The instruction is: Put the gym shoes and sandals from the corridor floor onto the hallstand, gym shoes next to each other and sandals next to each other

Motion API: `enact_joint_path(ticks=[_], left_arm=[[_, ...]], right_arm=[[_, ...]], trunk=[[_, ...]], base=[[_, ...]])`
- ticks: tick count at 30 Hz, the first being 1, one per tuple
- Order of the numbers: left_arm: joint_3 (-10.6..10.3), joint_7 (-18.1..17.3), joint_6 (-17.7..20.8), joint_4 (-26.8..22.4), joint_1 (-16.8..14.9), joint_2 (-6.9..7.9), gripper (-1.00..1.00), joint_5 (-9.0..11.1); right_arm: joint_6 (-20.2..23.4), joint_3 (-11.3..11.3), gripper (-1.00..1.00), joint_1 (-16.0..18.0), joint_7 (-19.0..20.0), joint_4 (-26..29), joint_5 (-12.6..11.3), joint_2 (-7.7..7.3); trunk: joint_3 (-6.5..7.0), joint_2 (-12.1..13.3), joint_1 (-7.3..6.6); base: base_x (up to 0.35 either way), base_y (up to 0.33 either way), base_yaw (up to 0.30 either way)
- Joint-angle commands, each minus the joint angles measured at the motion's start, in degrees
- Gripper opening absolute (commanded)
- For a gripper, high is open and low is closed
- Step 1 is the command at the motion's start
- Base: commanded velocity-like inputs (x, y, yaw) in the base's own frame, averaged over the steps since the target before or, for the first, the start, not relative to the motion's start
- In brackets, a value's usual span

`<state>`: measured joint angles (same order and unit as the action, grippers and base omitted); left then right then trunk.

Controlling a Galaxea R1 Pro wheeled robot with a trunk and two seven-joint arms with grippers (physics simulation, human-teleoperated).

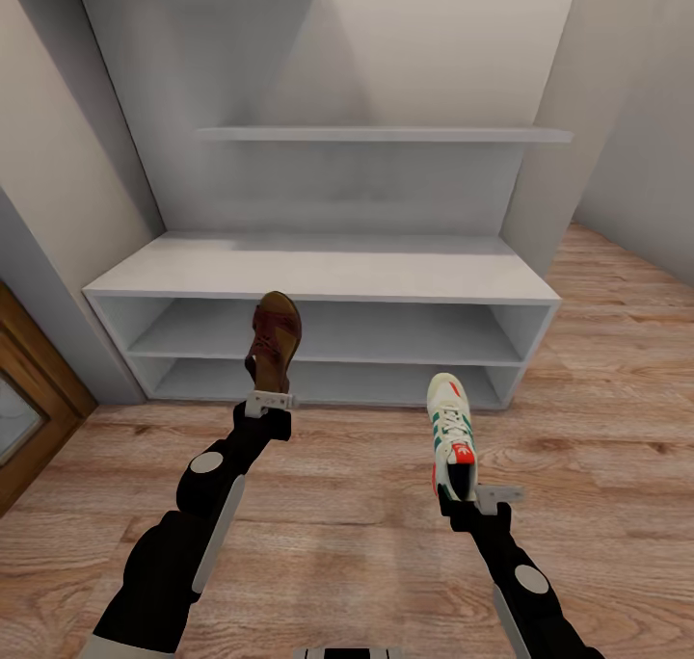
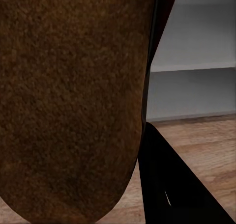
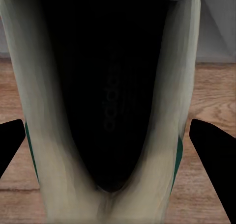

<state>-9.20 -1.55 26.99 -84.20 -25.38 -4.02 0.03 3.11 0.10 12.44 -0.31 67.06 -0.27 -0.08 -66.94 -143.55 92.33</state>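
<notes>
In the head view, the pale grey shoe rack [image 1: 323,278] stands against the wall straight ahead, with a flat top, two open shelf levels and a staggered shelf [image 1: 386,134] above. The wood-plank floor [image 1: 366,524] stretches between rack and robot, and a wooden door frame [image 1: 29,399] shows at the left edge. The left gripper [image 1: 270,402] is clamped on the heel end of a brown sandal [image 1: 275,339], which points up and away, its toe in front of the upper open shelf level. The right gripper [image 1: 472,493] is clamped on the heel of a white sneaker [image 1: 451,433] with green stripes and a red-orange tongue; the sneaker points toward the rack and is held above the floor, well short of the rack's front edge. The two shoes are well apart, sandal to the left, sneaker to the right.

In the left wrist view, the sandal's brown sole [image 2: 69,101] lies close against the camera. One dark finger [image 2: 172,184] shows beside it, and the rack's shelf edges [image 2: 196,67] and floor boards [image 2: 206,130] appear behind.

In the right wrist view, the sneaker [image 3: 113,111] is seen from the heel, its dark opening between pale sides. Dark fingertips [image 3: 211,140] flank it on both sides, with floor [image 3: 211,86] beyond.
</notes>
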Motion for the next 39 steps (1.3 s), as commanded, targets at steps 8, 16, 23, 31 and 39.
enact_joint_path(ticks=[8,16,23,31,39], left_arm=[[0.02,-0.28,0.34,-0.07,-0.02,-0.02,-1.00,-0.20],[-0.05,-0.15,10.20,-0.01,-0.02,-0.37,-1.00,-0.30],[0.95,-0.11,11.08,16.05,1.66,0.28,-1.00,-0.61],[4.49,-0.21,9.01,20.04,1.90,1.19,-1.00,-0.76],[4.80,-0.14,9.21,20.06,1.74,1.22,-1.00,-0.81]], right_arm=[[0.37,-0.01,-1.00,-0.04,-0.05,0.07,-0.01,-0.08],[4.57,-0.38,-1.00,-0.01,0.03,1.93,-0.17,-0.12],[11.28,-18.89,-1.00,0.01,0.28,2.35,-5.34,-0.56],[20.05,-49.99,-1.00,-0.03,0.55,2.37,-7.10,-4.67],[39.72,-70.00,-1.00,0.01,0.45,3.33,-6.86,-25.08]], trunk=[[-0.05,-0.02,-0.01],[-0.05,-0.02,-0.01],[-0.05,-0.02,-0.01],[-0.05,-0.02,-0.01],[-0.05,-0.02,-0.01]], base=[[0.000,0.000,0.000],[0.000,0.000,0.000],[0.000,0.000,0.000],[0.000,0.000,0.000],[0.000,0.000,0.000]])
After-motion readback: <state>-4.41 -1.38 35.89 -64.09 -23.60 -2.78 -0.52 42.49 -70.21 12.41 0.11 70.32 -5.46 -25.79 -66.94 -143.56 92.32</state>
